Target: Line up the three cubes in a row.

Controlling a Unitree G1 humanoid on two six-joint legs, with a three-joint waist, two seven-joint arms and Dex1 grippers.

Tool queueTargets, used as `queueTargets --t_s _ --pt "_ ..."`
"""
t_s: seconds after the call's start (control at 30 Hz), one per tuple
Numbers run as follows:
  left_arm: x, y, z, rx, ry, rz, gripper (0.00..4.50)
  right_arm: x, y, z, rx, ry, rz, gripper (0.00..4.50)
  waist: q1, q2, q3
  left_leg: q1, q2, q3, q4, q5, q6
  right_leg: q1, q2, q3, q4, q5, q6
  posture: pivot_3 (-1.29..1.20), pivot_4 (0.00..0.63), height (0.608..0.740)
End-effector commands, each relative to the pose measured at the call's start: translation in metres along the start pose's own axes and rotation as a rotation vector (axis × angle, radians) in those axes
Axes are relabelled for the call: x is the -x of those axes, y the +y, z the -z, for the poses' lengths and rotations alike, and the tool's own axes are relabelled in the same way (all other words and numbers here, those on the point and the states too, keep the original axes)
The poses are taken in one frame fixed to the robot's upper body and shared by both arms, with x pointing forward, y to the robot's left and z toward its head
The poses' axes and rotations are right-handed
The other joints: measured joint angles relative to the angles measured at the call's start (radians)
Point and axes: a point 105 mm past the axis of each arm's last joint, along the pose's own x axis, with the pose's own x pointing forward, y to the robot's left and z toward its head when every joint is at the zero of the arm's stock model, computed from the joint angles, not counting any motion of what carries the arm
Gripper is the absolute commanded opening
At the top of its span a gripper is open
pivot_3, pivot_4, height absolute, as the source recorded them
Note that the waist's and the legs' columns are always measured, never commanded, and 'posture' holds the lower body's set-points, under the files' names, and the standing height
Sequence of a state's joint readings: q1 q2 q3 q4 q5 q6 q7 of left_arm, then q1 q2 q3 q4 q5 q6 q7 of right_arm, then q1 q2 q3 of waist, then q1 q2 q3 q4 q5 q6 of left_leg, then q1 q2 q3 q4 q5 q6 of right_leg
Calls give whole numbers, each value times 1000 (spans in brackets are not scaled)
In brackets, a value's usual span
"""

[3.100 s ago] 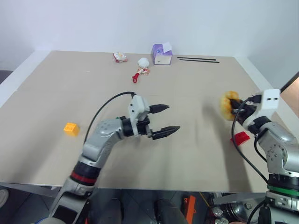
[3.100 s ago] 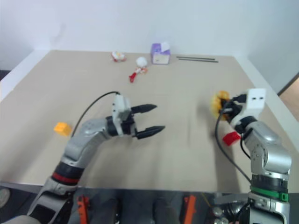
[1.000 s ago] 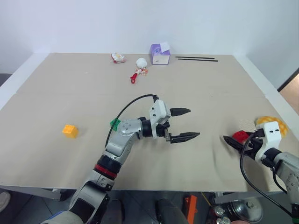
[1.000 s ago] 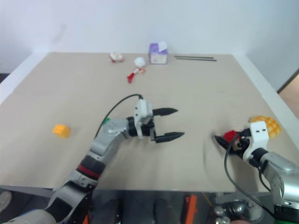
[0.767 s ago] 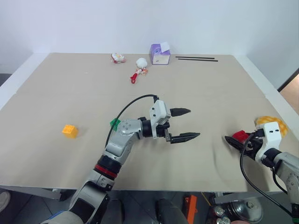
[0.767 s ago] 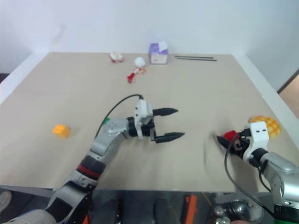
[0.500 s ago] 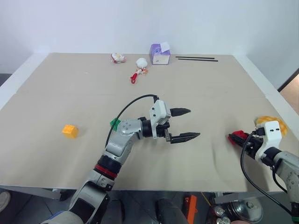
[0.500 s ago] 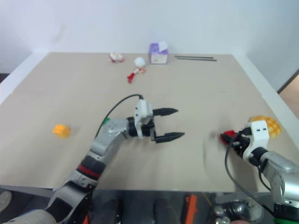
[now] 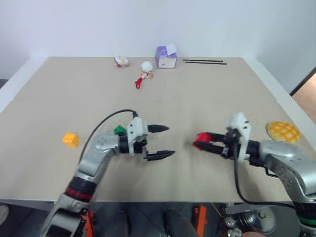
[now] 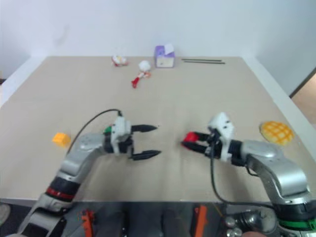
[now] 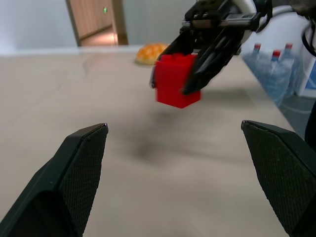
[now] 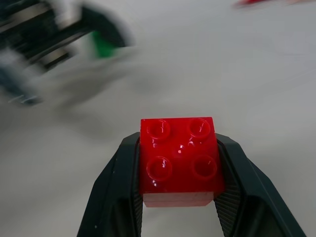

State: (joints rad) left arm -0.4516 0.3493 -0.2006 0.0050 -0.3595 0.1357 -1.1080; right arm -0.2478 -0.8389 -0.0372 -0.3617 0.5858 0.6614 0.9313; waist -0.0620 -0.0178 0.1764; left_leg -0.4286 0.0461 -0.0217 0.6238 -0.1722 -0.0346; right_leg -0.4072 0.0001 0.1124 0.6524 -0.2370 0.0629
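Presently the right gripper (image 9: 203, 143) clamps the red cube (image 9: 201, 140) above the table (image 9: 207, 94) near its front edge, facing the wide-open left gripper (image 9: 160, 141), green cube (image 9: 119, 131) behind it, yellow-orange cube (image 9: 70, 139) towards the left edge.

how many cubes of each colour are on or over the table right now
red cube: 1, held in the right hand above the table
green cube: 1, on the table by the left arm
yellow-orange cube: 1, on the table near its left side
total: 3 cubes
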Motion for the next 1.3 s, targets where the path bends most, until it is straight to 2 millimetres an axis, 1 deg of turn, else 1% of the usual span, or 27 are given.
queueTargets --t_s 0.03,0.1,0.2,0.27,0.4,0.6,0.7,0.77,0.8,0.93,0.97,1.0,1.07,1.17,1.3 --pt "18 -7 -12 -48 1 29 4500 -13 11 -2 135 67 -145 1275 2 -1 0 0 0 1 1 0 0 0 -1 0 0 0 0 0 150 740" --pt "29 -14 -9 -51 32 47 4500 -20 7 1 184 93 -188 1275 2 -2 1 0 0 2 1 0 0 0 -2 0 -1 0 1 0 150 740" --pt "37 -19 -7 -55 63 59 4500 -26 -2 3 227 114 -223 1275 4 -2 1 0 0 2 1 0 0 -1 -2 0 -1 0 0 0 150 740" --pt "42 -21 -6 -59 82 59 4500 -30 -6 8 247 130 -243 1275 8 -2 1 0 0 2 1 0 0 -1 -2 -1 -1 0 0 0 150 740" --pt "50 -17 -6 -69 109 33 4500 -32 -9 20 244 157 -279 1275 14 -2 1 -1 0 2 0 0 0 -1 -2 -1 -1 0 0 0 150 740" --pt "53 -13 -9 -79 118 10 4500 -34 -11 33 240 181 -304 1275 14 -2 1 0 0 2 0 0 0 -1 -2 -1 -1 0 0 0 150 740" --pt "52 -14 -11 -77 113 7 4500 -36 -11 31 255 163 -314 1275 14 -3 1 0 0 2 0 0 0 0 -2 -1 -1 0 0 0 150 740" --pt "52 -14 -11 -70 110 -1 4500 -37 -11 29 266 154 -314 2293 14 -3 1 0 0 2 0 0 0 0 -2 -1 -1 0 0 0 150 740" --pt "52 -14 -11 -66 109 -7 4500 -37 -11 29 272 154 -316 2569 14 -3 1 0 0 2 0 0 0 0 -2 -1 -1 1 0 0 150 740" --pt "53 -14 -12 -50 100 -31 4500 -36 -7 19 285 113 -334 4095 14 -3 1 0 0 2 0 0 0 -1 -2 -1 -1 0 0 0 150 740" --pt "53 -14 -13 -47 97 -36 4500 -35 -6 16 287 100 -336 4342 14 -3 1 0 0 2 0 0 0 -1 -2 -1 -1 0 0 0 150 740" --pt "54 -13 -14 -41 90 -54 4500 -34 -5 10 289 83 -339 4431 14 -3 1 0 1 2 0 0 0 -1 -2 -1 -1 0 0 0 150 740" --pt "55 -9 -18 -29 67 -96 4500 -32 -5 -1 286 47 -339 4431 14 -3 1 0 1 2 0 0 0 -1 -2 -1 -1 0 -1 0 150 740" --pt "62 5 -26 -4 15 -247 4500 -25 -6 -30 257 -60 -326 4431 14 -3 1 0 0 2 0 0 0 -1 -2 -1 0 1 0 0 150 740" --pt "75 22 -25 7 5 -480 4500 -18 -6 -65 192 -208 -285 4431 14 -3 2 0 1 1 1 0 0 0 -2 -1 0 1 0 0 150 740"
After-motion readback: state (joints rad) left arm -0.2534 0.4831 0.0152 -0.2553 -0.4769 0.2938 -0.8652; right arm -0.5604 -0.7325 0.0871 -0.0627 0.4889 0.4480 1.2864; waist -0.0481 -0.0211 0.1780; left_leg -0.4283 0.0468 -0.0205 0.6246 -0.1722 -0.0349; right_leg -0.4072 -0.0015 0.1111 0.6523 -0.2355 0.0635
